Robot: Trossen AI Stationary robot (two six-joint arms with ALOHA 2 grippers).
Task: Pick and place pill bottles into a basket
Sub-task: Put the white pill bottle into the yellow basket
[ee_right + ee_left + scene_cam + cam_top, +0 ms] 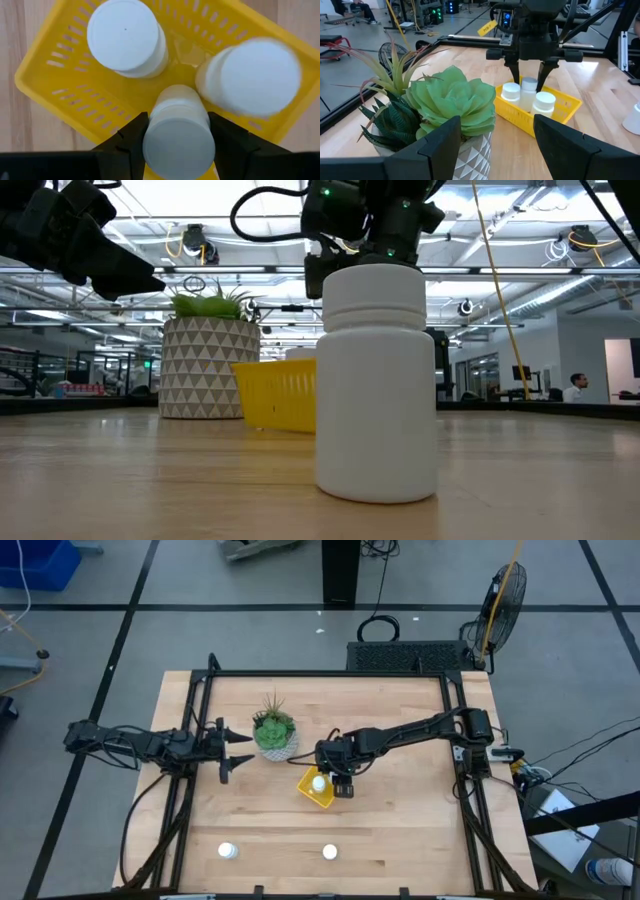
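The yellow tray (pixel 60 80) lies on the table beside the white plant pot (pixel 276 748). Two white pill bottles (pixel 126 37) (pixel 252 80) stand in it. My right gripper (pixel 178 137) is over the tray, shut on a third bottle (pixel 177 145); it also shows in the left wrist view (pixel 528 75). Two more bottles (pixel 228 851) (pixel 329 852) stand near the table's near edge; one fills the low view (pixel 378 380). My left gripper (pixel 505 150) is open and empty, on the left side of the pot. My right gripper pinches the bottle's two opposite sides (pixel 152 125) between its two fingers (pixel 512 75), which come from above and point down. The bottle is upright, with its lower part inside the tray between the two other bottles. Whether it stands on the tray's floor, I cannot tell.
The pot with its green plant (pixel 452 100) stands between my two grippers, close to the tray's far left. The wooden table (pixel 400 830) shows bare around the two loose bottles. A black frame (pixel 330 675) runs along the table's far edge and sides.
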